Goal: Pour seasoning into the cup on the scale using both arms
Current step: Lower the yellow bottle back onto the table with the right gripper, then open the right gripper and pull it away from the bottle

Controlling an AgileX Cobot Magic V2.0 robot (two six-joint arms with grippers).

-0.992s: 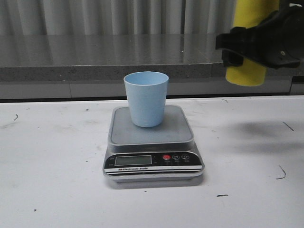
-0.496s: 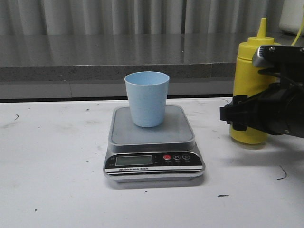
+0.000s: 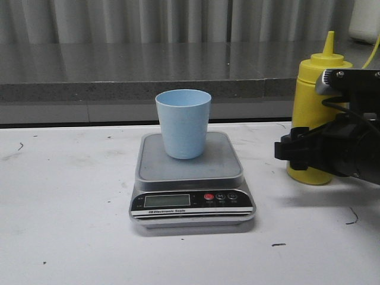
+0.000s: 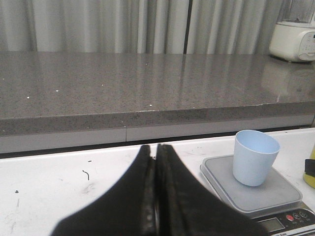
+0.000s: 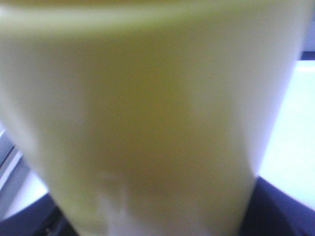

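The yellow seasoning bottle (image 3: 310,89) stands upright on the white table to the right of the scale, nozzle up. My right gripper (image 3: 301,151) is shut around its lower body from the right side. In the right wrist view the bottle (image 5: 147,123) fills the picture, with a dark finger in each lower corner. The light-blue cup (image 3: 183,122) stands upright and looks empty on the platform of the silver scale (image 3: 190,172). My left gripper (image 4: 156,155) is shut and empty, high over the table to the left of the scale (image 4: 256,194) and cup (image 4: 255,157). It is out of the front view.
A grey stone counter ledge (image 3: 148,71) runs behind the table, with curtains behind it. A white appliance (image 4: 295,37) stands on the counter at the far right. The white table (image 3: 71,208) carries small dark marks.
My right gripper has brought the yellow bottle down from high at the upper right until it stands on the table beside the scale. The cup and scale have not moved.
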